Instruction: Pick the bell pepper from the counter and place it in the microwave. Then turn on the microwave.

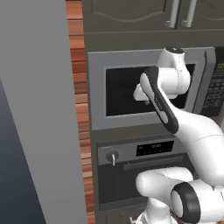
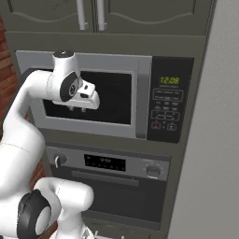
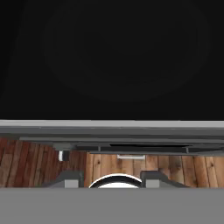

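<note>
One end effector point(image 2: 77, 108), one microwave point(image 2: 142, 70)

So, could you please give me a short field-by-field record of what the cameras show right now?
microwave: built in above the oven, door shut, dark glass window
keypad panel: right of the door, green digits lit
gripper: in front of the microwave window, close to the glass
fingers: partly apart, nothing seen between them
oven: below the microwave, knobs at both ends of its panel
cabinet doors: above the microwave, shut, silver handles
</note>
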{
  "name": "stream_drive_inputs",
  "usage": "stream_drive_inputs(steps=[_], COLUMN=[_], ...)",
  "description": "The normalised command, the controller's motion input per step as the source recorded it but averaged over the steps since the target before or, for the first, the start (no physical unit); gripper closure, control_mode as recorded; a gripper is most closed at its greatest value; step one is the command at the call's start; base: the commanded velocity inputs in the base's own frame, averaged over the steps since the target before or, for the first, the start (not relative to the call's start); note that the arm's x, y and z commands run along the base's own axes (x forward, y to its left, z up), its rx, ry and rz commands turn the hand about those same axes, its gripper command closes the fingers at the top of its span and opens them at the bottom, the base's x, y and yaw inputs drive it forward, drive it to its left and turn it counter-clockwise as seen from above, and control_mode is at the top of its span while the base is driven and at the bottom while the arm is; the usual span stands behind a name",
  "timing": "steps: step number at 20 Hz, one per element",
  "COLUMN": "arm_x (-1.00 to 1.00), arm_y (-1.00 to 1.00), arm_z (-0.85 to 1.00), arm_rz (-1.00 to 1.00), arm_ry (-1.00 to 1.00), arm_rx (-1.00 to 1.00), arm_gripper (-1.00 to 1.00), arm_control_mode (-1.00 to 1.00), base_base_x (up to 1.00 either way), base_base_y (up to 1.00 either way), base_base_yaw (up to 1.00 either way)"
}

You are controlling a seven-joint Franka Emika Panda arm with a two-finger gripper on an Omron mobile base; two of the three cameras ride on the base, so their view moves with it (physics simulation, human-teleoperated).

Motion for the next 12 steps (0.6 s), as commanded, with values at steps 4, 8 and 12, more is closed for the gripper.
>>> stream_drive_inputs(steps=[4,8,12], arm_x=[-0.01,-0.17,-0.32], arm_y=[0.00,-0.09,-0.36], arm_z=[0.00,0.01,0.00], arm_rz=[0.00,0.01,0.07], arm_ry=[-0.05,-0.16,-0.21], arm_rx=[0.00,0.00,0.00], arm_gripper=[-1.00,-1.00,-1.00], arm_control_mode=[-1.00,-1.00,-1.00], base_base_x=[0.00,0.00,0.00], base_base_y=[0.00,0.00,0.00], base_base_yaw=[0.00,0.00,0.00])
